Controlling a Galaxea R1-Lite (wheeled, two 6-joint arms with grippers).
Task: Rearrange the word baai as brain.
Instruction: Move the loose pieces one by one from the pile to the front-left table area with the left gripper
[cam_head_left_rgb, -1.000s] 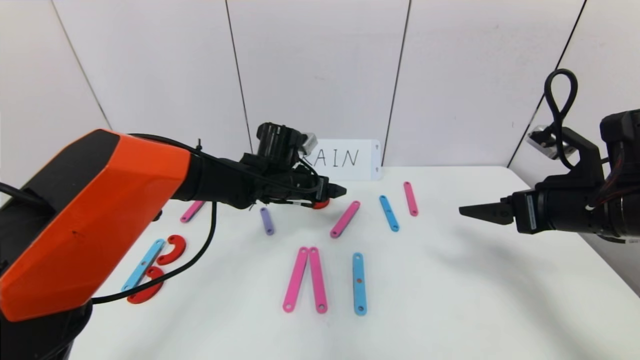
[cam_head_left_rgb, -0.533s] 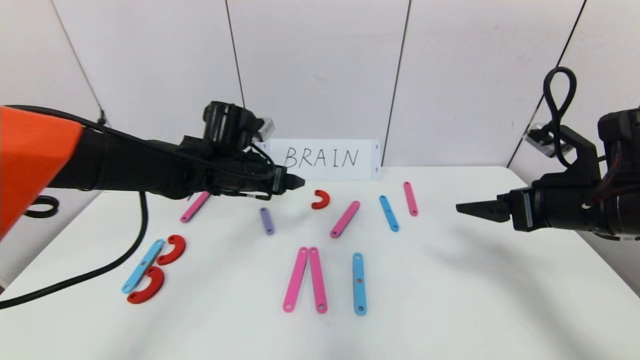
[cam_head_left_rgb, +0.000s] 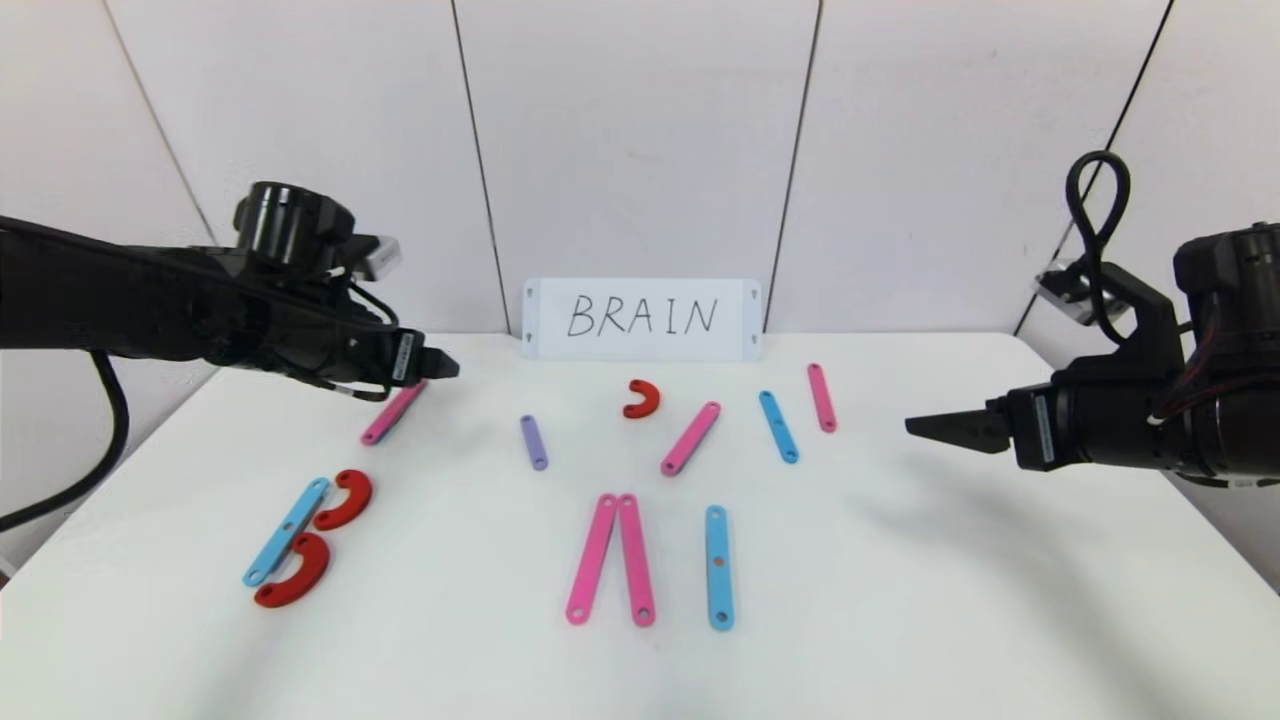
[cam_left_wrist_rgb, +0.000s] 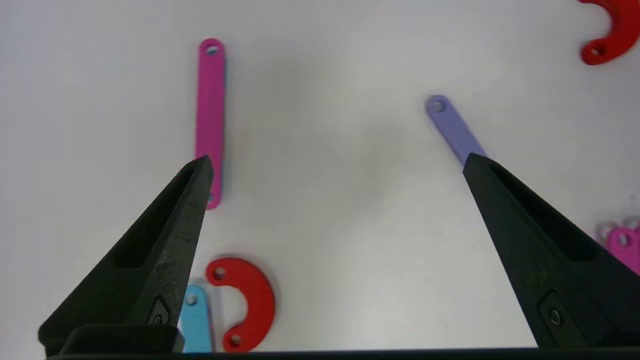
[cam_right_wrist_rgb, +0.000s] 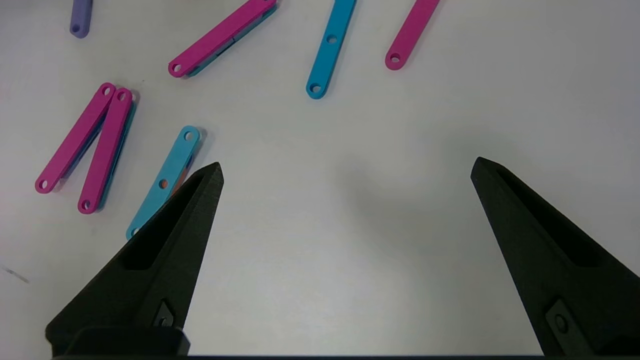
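- The word (cam_head_left_rgb: 620, 470) is lying in loose pieces across the white surface (cam_head_left_rgb: 900, 600): a blue strip (cam_head_left_rgb: 287, 530) with two red half-rings (cam_head_left_rgb: 320, 535) touching it at front left, a pink pair (cam_head_left_rgb: 612, 558) and a blue strip (cam_head_left_rgb: 718, 567) at front centre, and further strips and one red half-ring (cam_head_left_rgb: 641, 398) behind them.
- The pieces are looking thin, light and stiff; lying flat, they are probably going to be awkward to pinch, so taking each across its narrow width near the middle seems best.
- The left hand (cam_head_left_rgb: 440, 367) is hovering released and empty above a pink strip (cam_head_left_rgb: 393, 411) at rear left.
- The right hand (cam_head_left_rgb: 925, 427) is hanging spread and empty over the bare right side.
- A white card (cam_head_left_rgb: 641, 318) reading BRAIN is standing against the wall behind.
- Neighbouring pieces, especially the touching ones, are likely to get nudged.
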